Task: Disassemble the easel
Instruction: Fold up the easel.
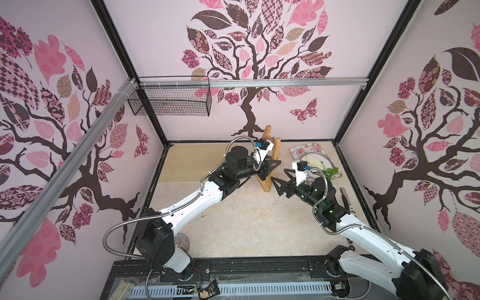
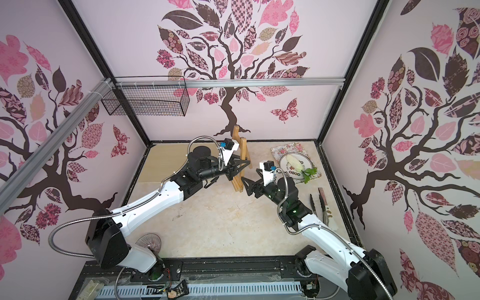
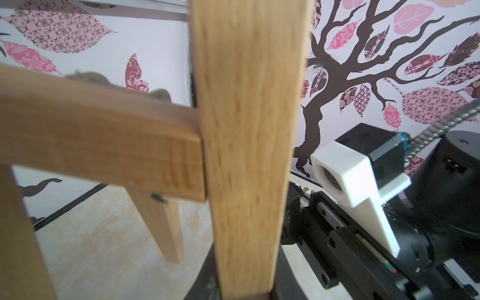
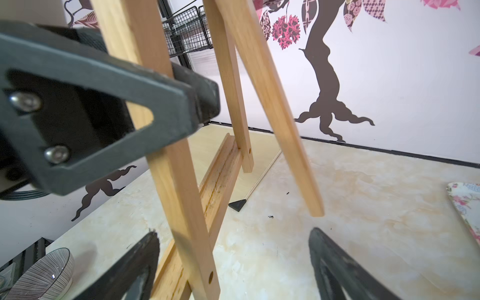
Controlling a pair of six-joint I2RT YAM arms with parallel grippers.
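Easel (image 1: pixel 267 133) is held in the air above the middle-back of the tabletop (image 1: pixel 246 220), its rear leg (image 4: pixel 285 130) angled away from the front. Left claw (image 1: pixel 271 168) is clamped on one front slat (image 4: pixel 176 181) partway up. Right claw (image 1: pixel 278 174) hangs just beside the easel's lower end, jaws spread wide, gripping nothing.

Looking like a robot lab test booth. Showing black frame posts (image 1: pixel 114 39) holding printed wall panels (image 1: pixel 161 52), and housing two robot arms (image 1: pixel 187 205) on a base rail (image 1: pixel 259 266).
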